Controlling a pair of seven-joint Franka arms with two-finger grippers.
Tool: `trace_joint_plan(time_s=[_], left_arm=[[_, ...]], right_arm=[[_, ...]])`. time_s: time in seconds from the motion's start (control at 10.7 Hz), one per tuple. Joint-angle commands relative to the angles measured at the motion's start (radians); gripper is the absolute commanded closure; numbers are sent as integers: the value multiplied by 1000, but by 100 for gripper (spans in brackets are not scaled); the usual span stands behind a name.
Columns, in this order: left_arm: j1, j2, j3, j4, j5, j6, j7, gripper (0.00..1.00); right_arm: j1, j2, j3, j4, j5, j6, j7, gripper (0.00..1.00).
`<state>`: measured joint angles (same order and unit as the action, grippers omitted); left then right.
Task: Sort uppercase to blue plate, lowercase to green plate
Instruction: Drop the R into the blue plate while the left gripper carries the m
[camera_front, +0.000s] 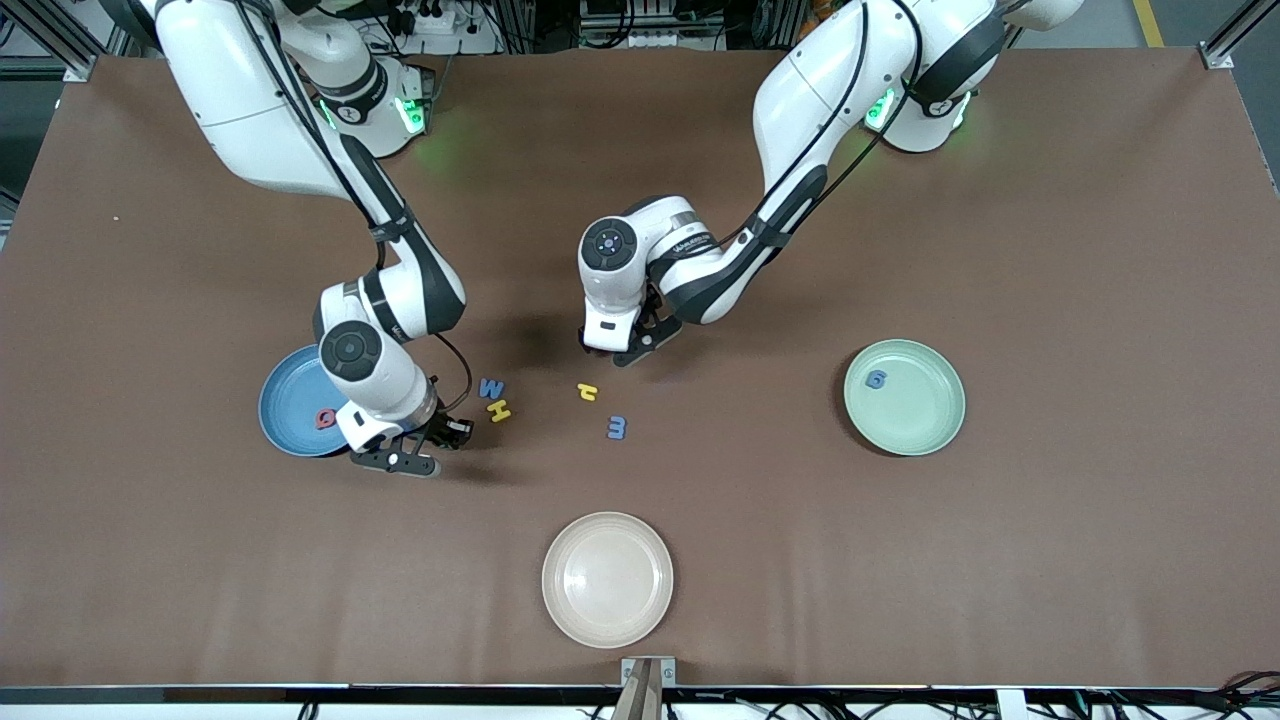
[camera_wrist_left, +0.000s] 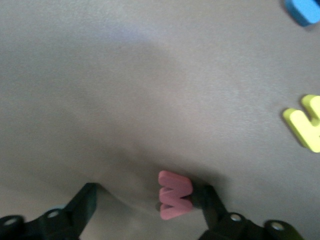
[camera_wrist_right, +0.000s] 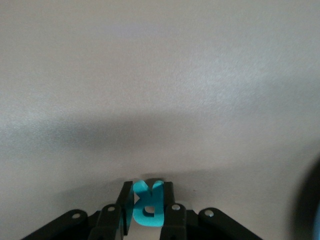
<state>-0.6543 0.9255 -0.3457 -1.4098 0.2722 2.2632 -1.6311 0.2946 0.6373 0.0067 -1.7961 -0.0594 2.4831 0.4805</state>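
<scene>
The cream plate lies unused. The right gripper clamps R, needing the blue plate; the left gripper, spread, brackets w.

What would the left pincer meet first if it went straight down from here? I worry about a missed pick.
Most likely the red w, lying between the open fingers of the left pincer, one finger close beside it; then the table. Height above it is unclear.
</scene>
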Motion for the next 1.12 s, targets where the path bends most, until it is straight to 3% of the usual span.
trace_joint_plan(time_s=[0.0,0.28,0.56,0.84,0.93,1.03], left_arm=[[-13,18,14,23,-13,-1,25,100],[-15,16,14,22,-14,-2,20,100],[-11,6,14,22,-11,-5,19,100],[45,-36,14,18,-7,-71,17,100],[70,-56,14,18,-7,-92,17,100],[93,-72,14,18,-7,-117,17,100]], right_arm=[[-41,-4,4,55,-14,-122,-113,86],[-89,-68,-16,34,-14,-254,-261,85],[-155,-120,-24,-38,-14,-260,-413,85],[-192,-134,-76,-80,-11,-233,-578,84],[-198,-136,-80,-94,-10,-215,-603,81],[-198,-134,-80,-97,-8,-205,-603,69]])
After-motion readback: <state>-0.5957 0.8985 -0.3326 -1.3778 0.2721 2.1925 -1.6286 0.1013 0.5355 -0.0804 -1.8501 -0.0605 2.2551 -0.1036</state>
